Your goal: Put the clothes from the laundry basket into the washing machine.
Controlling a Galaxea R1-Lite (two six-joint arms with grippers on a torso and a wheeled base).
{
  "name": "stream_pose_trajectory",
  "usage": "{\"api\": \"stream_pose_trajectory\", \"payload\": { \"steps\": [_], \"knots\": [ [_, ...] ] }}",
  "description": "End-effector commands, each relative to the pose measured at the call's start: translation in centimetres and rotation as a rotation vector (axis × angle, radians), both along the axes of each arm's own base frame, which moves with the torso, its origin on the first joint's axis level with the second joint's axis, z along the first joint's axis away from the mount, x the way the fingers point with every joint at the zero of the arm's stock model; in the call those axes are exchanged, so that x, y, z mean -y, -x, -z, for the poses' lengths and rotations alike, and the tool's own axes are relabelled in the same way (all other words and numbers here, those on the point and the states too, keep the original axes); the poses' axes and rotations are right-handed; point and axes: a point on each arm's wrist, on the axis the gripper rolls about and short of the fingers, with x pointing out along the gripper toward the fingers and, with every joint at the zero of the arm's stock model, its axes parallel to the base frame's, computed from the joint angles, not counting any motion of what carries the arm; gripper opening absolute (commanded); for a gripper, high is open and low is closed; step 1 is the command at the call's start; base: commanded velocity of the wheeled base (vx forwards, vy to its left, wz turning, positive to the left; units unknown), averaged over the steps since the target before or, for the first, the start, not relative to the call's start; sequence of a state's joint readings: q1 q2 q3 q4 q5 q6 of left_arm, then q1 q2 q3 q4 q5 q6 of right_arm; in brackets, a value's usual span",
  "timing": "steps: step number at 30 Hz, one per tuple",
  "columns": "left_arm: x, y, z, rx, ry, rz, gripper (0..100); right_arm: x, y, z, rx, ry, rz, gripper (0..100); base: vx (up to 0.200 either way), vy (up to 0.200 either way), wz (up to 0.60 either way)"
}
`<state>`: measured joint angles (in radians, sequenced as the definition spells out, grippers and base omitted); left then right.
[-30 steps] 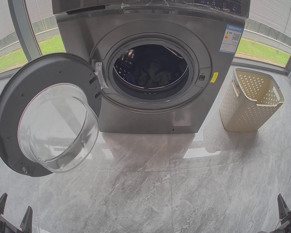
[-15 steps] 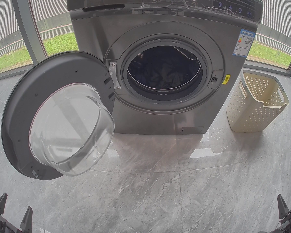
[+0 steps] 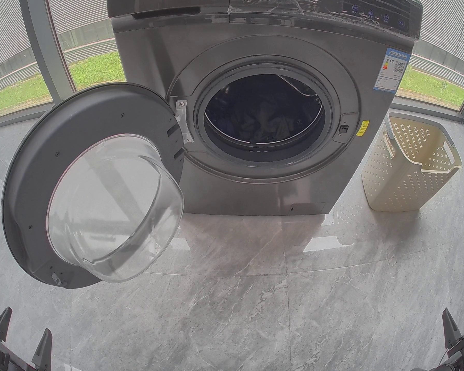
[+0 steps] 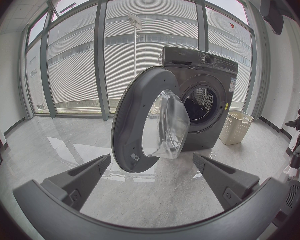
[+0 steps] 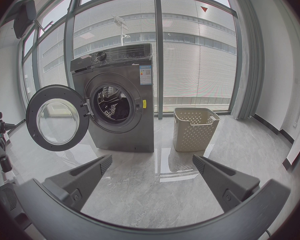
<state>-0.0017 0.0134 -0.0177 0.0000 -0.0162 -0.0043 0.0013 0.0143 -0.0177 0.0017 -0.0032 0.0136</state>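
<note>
Grey marbled tile floor: washing machine stands on it well ahead of left gripper; cream perforated laundry basket just beside machine, well ahead of right gripper.

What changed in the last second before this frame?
The whole robot moved: the whole head view shifted, so the washer, its door and the basket slid right in the picture together, mostly in the first half second. Nothing was taken or let go. The door stays open, dark clothes lie inside the washer, and the left hand and right hand stay low and open.
</note>
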Motion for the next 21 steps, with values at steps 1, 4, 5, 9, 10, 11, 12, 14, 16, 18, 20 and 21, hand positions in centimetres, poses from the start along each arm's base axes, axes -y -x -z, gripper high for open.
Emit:
{"api": "stream_pose_trajectory", "payload": {
  "steps": [1, 4, 5, 9, 10, 11, 12, 14, 16, 18, 20, 21],
  "knots": [
    [0.00, -0.05, 0.51, -0.007, 0.000, 0.001, 100, 0.00, -0.01, 0.48, -0.002, 0.000, 0.000, 100, -0.200, 0.000, 0.00],
    [0.00, -0.04, 0.47, -0.006, 0.000, 0.001, 100, 0.00, -0.01, 0.48, -0.002, 0.000, 0.000, 100, -0.133, 0.000, 0.00],
    [0.00, -0.05, 0.51, -0.007, 0.002, 0.002, 100, 0.00, -0.01, 0.48, -0.002, 0.000, 0.000, 100, 0.000, 0.000, 0.00],
    [0.00, -0.05, 0.51, -0.007, 0.000, 0.002, 100, 0.00, -0.01, 0.48, -0.002, 0.000, 0.000, 100, 0.000, 0.000, 0.00],
    [0.00, -0.05, 0.51, -0.007, 0.000, 0.001, 100, 0.00, -0.01, 0.48, -0.002, 0.000, 0.000, 100, 0.000, 0.000, 0.00],
    [0.00, -0.05, 0.51, -0.007, 0.000, 0.001, 100, 0.00, -0.01, 0.48, -0.002, 0.000, 0.001, 100, 0.000, 0.000, 0.00],
    [0.00, -0.05, 0.51, -0.007, 0.000, 0.001, 100, 0.00, -0.01, 0.48, -0.002, 0.001, 0.000, 100, 0.000, 0.000, 0.00],
    [0.00, -0.04, 0.47, -0.006, 0.000, 0.001, 100, 0.00, -0.01, 0.48, -0.002, 0.000, 0.000, 100, 0.000, 0.000, 0.00],
    [0.00, -0.05, 0.51, -0.007, 0.000, 0.001, 100, 0.00, -0.01, 0.48, -0.002, 0.000, 0.000, 100, 0.000, 0.000, 0.00],
    [0.00, -0.03, 0.47, -0.004, 0.002, 0.002, 100, 0.00, -0.01, 0.48, -0.002, 0.000, 0.000, 100, 0.000, 0.000, 0.00],
    [0.00, -0.05, 0.51, -0.007, 0.002, 0.002, 100, 0.00, -0.01, 0.48, -0.002, 0.001, 0.000, 100, 0.000, 0.200, 0.00],
    [0.00, -0.04, 0.47, -0.006, 0.002, 0.002, 100, 0.00, -0.01, 0.48, -0.002, 0.000, 0.000, 100, 0.000, 0.200, 0.00]
  ]
}}
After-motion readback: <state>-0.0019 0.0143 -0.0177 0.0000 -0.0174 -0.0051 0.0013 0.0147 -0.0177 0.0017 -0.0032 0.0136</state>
